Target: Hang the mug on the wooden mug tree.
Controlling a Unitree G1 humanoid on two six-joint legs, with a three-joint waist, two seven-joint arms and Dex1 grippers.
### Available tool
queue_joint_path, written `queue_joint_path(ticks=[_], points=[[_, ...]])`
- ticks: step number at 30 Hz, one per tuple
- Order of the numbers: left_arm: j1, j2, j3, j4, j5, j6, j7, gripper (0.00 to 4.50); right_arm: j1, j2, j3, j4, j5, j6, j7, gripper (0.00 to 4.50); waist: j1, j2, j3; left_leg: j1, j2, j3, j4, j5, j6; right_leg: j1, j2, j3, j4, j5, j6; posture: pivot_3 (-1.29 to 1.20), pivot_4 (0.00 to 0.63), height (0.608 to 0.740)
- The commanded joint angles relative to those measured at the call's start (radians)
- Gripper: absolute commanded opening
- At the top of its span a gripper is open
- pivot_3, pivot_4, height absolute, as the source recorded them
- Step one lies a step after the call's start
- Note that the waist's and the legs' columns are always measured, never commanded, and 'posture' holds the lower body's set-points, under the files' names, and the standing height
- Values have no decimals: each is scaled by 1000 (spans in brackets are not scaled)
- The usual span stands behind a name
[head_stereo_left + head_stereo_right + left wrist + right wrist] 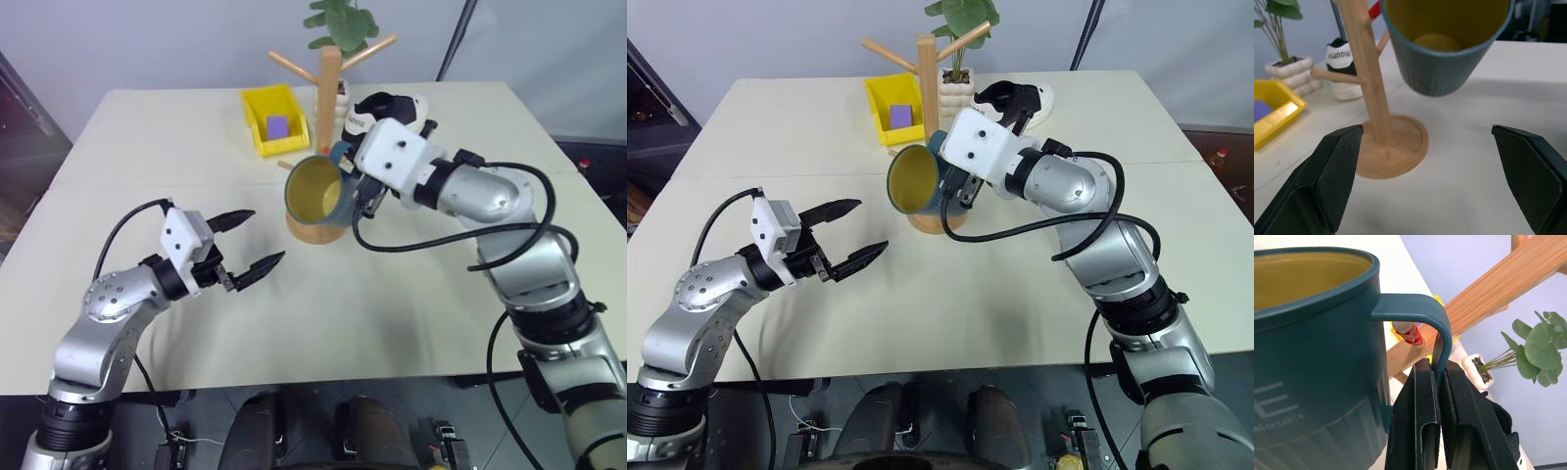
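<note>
1. Two tools are over the table (411,323). The right tool (1439,382) has its fingers closed on the loop handle of the mug (315,189). The left tool (247,242) hangs open with nothing in it, its two black fingers spread wide apart.

2. The mug is off the table, tipped onto its side, so its yellow inside faces toward the robot and the left tool. It is dark teal-blue, with small white lettering on its side in the right wrist view.

3. The mug sits right in front of the wooden mug tree (329,88), hiding the lower part of the post and part of the round base. The handle is on the side facing the post. In the right wrist view a red-tipped peg (1408,332) lies just beyond the handle loop; whether it passes through the loop I cannot tell.

4. The mug tree stands upright toward the far side of the table, with angled pegs branching out near the top.

5. A yellow bin (273,118) with a small purple block (278,125) in it sits beside the tree on the robot's left.

6. Behind the tree is a potted plant (341,24) in a white pot, and next to it a black and white shoe (392,106).

7. The left tool is well apart from the mug, nearer the robot and lower.
</note>
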Motion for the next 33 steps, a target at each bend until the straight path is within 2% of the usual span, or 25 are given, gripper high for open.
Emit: queue_joint_path(ticks=[1, 31, 33], points=[[-17, 16, 26, -50, -36, 17, -1, 4500, -38, 9, -4, -21, -21, -2, 0, 24, -1, 0, 0, 0, 0, 0, 0, 0, 0, 0, 0, 0, 0, 0, 0, 0, 150, 740], [-59, 34, 25, -92, -98, 53, 16, 4500, -110, 74, 65, 112, -126, 43, 4, 24, -1, 0, 0, 0, 0, 0, 2, 0, 0, 0, 0, 0, 2, 0, 0, 0, 150, 740], [-59, 33, 24, -90, -97, 51, 16, 4500, -111, 76, 63, 113, -127, 43, 5, 691, 0, 0, 0, 0, 0, 0, 2, 0, 0, 0, 0, 0, 2, 0, 0, 0, 150, 740]])
